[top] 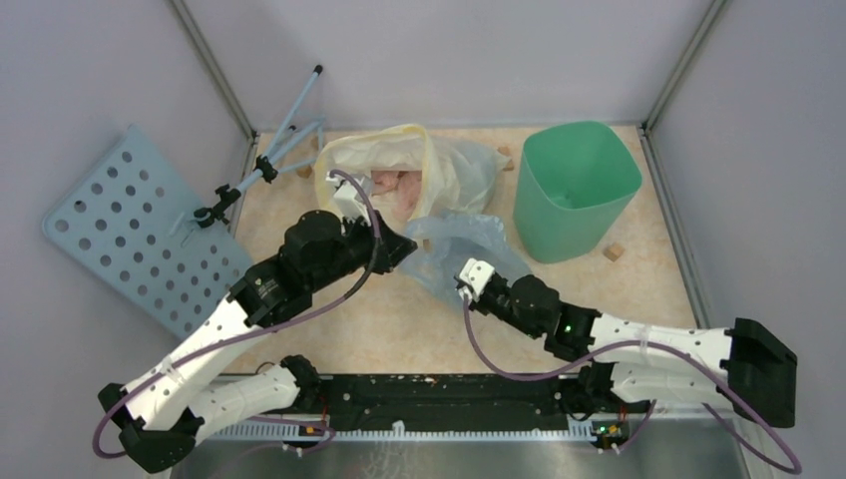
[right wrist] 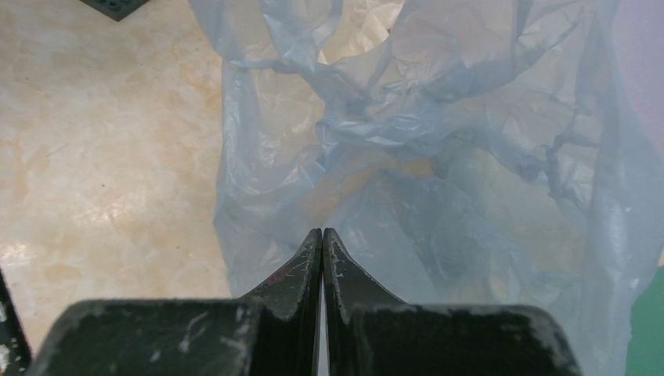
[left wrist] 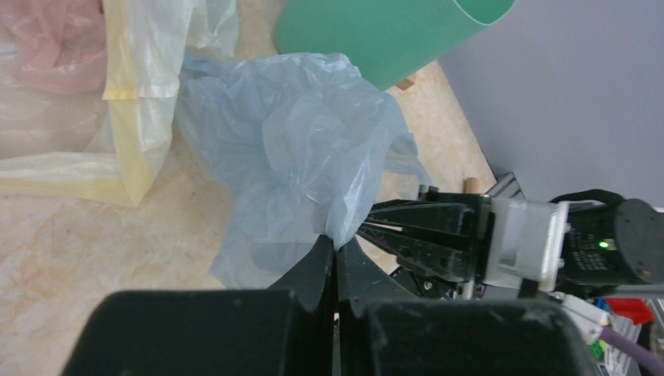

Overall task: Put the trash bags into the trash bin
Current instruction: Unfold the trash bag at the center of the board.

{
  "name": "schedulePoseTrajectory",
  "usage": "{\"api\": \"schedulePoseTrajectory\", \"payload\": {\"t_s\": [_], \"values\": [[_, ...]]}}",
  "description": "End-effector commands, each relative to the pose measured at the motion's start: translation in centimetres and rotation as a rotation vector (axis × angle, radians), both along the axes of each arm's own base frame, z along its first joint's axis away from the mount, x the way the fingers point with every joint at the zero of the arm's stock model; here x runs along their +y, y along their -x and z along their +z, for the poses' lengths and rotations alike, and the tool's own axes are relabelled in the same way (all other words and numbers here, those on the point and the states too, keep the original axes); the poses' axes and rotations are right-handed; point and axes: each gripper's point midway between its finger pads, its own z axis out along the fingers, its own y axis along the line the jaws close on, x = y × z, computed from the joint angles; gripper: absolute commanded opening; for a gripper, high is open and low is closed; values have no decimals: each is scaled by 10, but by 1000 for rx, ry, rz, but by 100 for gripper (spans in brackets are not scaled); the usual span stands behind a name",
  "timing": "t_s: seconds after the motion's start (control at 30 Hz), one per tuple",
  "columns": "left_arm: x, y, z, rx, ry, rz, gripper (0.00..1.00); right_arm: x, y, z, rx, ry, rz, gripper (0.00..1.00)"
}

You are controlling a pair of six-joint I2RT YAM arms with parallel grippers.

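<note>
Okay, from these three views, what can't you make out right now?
Pale-blue bag: where its mouth is; crumpled folds hide it in every view.
Right gripper: shut, but whether film is pinched is unclear; right wrist view, see-through folds.
Green bin: left wrist view, cut off by the top edge.
Pink stuff in the whitish bag: top view, too small.

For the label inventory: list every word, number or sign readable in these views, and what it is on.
Nothing here is readable.
Tiny print on the right wrist housing, beside its green light: too blurred to read.
The pale-blue trash bag, trash bin, whitish bag, perforated board: no print visible.
</note>
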Motion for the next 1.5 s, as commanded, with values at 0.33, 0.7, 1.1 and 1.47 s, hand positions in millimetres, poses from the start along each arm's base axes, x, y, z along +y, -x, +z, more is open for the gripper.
{"api": "schedulePoseTrajectory", "payload": {"t_s": [0.33,0.7,1.1,1.47], "values": [[-25,23,71,-82,202,-178,0,24,-50,25,-183,-103,-186,0],[-5,79,166,-248,384,-344,0,11,-63,-49,55,-80,-340,0],[40,87,196,-348,399,-203,0,-18,-49,-50,137,-80,-389,0],[-18,72,145,-209,391,-361,0,15,-21,25,37,-132,-150,0]]}}
